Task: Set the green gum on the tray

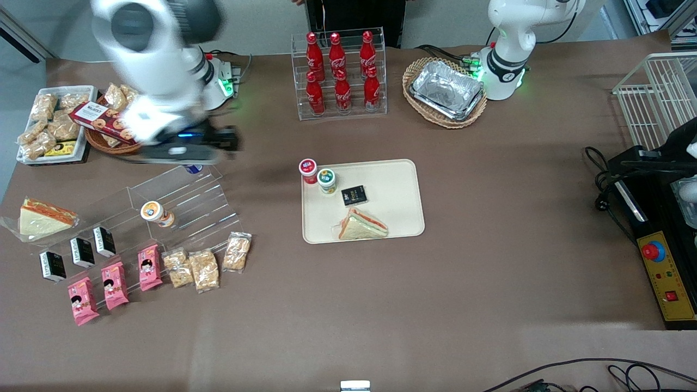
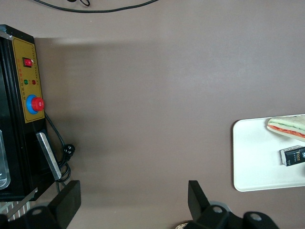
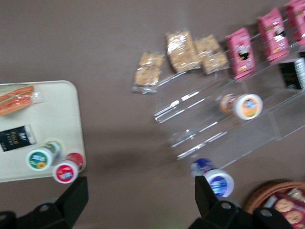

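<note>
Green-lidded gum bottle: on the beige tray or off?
On: green-lidded gum bottle stands upright inside the beige tray rim. Open gripper hovers elsewhere.

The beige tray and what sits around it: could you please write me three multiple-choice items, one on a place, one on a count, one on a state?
1. Where is the green gum?
A. on the tray
B. on the clear stepped shelf
C. in the wicker basket

2. How many cola bottles fill the rack?
A. four
B. six
C. eight

3. The hand is:
A. gripping the green gum
B. gripping the sandwich
C. open, holding nothing

Answers:
1 A, it stands at the tray's corner beside the red-lidded bottle.
2 B, two rows of three.
3 C, its fingers are spread apart above the table, over by the shelf.
</note>
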Robot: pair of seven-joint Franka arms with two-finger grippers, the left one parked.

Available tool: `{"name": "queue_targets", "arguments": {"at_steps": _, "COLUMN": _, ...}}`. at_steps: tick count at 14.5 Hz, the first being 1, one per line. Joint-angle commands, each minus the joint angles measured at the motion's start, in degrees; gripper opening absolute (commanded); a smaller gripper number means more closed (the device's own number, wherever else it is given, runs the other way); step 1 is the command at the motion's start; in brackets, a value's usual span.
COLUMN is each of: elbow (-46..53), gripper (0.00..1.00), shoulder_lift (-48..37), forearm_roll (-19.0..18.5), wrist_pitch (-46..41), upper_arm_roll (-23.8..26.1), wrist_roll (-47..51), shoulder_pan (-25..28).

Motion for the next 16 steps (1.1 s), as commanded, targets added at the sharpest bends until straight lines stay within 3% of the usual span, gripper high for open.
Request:
{"name": "queue_targets", "arguments": {"at_steps": 1, "elbow": -0.3, "gripper": 1.00, "shoulder_lift": -4.2, "forearm_roll": 2.1, "wrist_pitch": -3.5, "upper_arm_roll": -12.6, "wrist_roll": -15.9, "shoulder_pan": -0.4}}
{"name": "queue_targets", "arguments": {"at_steps": 4, "elbow": -0.3, "gripper": 1.00, "shoulder_lift": -5.2, "forearm_roll": 1.4, "wrist_pitch": -3.5, "upper_arm_roll": -21.8, "wrist_roll": -26.9, "shoulder_pan": -0.7}}
{"name": "queue_targets", "arguments": {"at_steps": 5, "elbow": -0.4, "gripper": 1.00, "shoulder_lift": -5.3, "forearm_roll": 1.4, "wrist_pitch": -3.2, "upper_arm_roll": -22.8, "wrist_roll": -30.3, "shoulder_pan": -2.3}}
{"name": "queue_targets", "arguments": {"at_steps": 8, "elbow": -0.2, "gripper": 1.00, "shoulder_lift": -3.8, "forearm_roll": 1.5, "wrist_pitch": -1.2, "upper_arm_roll": -23.0, "wrist_roll": -32.5, "shoulder_pan": -5.4}}
{"name": "queue_targets", "arguments": {"at_steps": 12, "elbow": 10.2, "gripper": 1.00, "shoulder_lift": 5.0, "forearm_roll": 2.2, "wrist_pitch": -0.3, "upper_arm_roll": -25.0, "wrist_roll": -32.5, "shoulder_pan": -5.5}}
{"name": "queue_targets", "arguments": {"at_steps": 16, "elbow": 11.4, "gripper": 1.00, "shoulder_lift": 6.2, "forearm_roll": 2.4, "wrist_pitch": -0.7, "upper_arm_roll": -25.3, "wrist_roll": -32.8, "shoulder_pan": -5.4}}
